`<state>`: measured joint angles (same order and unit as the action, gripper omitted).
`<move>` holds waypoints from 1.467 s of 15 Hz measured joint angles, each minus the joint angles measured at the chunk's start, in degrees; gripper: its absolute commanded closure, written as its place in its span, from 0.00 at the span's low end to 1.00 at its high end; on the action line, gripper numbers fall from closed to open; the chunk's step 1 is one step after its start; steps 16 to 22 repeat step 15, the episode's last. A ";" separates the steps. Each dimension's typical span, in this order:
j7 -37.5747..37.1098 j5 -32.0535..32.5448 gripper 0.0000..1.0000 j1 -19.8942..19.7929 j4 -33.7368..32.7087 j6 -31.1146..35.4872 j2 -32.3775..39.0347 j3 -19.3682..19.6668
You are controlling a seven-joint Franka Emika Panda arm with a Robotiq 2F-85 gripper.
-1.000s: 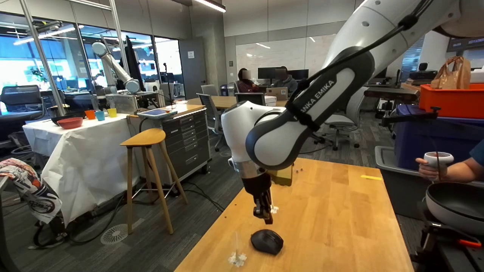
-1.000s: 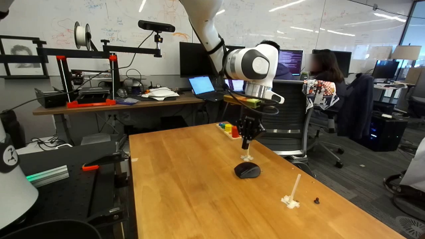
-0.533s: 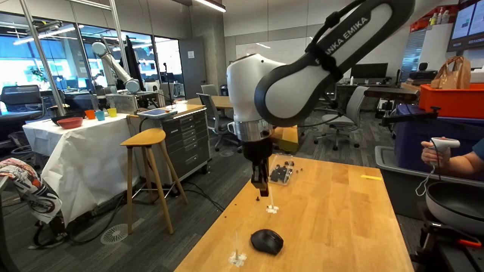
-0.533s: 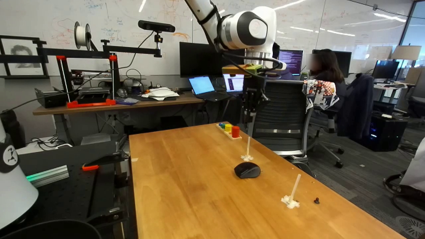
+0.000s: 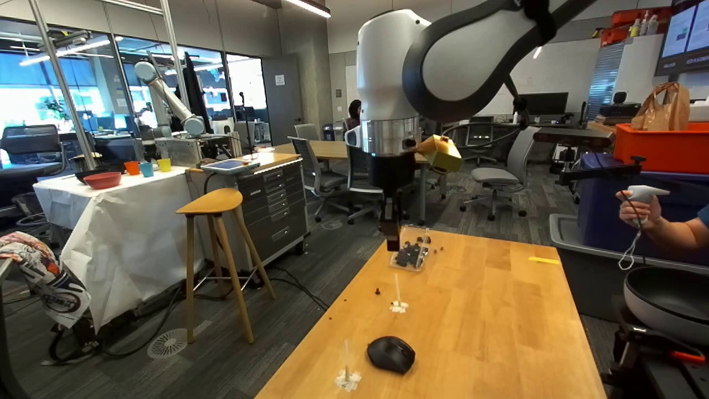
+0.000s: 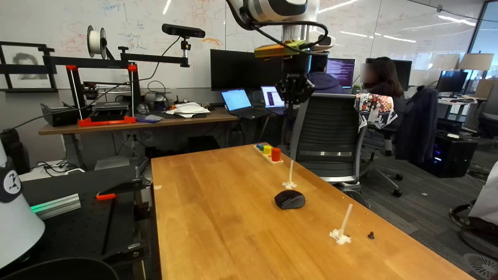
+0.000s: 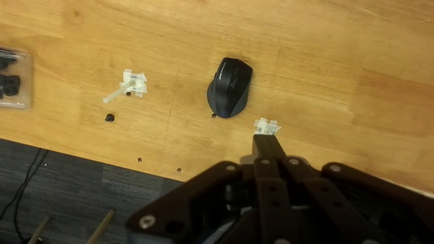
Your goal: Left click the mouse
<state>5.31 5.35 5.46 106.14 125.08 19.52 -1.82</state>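
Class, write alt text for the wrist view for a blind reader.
A black computer mouse lies on a wooden table, untouched by the shut pincer at bottom right. Farther left: a pale stick rising from white tape, a small black piece and part of a clear box holding dark pieces.

The mouse (image 5: 391, 354) lies on the table (image 5: 498, 310), the gripper (image 5: 392, 245) above and well apart. In an exterior view, the near stick (image 5: 347, 367) stands left of the mouse, the far stick (image 5: 397, 291) behind it. In the wrist view, a box (image 7: 26, 81) with pieces (image 7: 11, 84) in it lies well left of the mouse. In an exterior view, blocks (image 6: 276, 154) stand at the table's far corner, left of a chair (image 6: 332, 132).
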 measured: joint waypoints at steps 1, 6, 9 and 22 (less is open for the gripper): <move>1.03 -1.30 0.91 -0.47 0.89 -0.07 -1.30 -0.09; 4.46 -4.62 0.73 -2.21 3.55 -0.70 -4.98 -0.30; 4.46 -4.63 0.73 -2.21 3.88 -0.70 -5.00 -0.56; 4.46 -4.63 0.73 -2.23 3.90 -0.70 -5.00 -0.62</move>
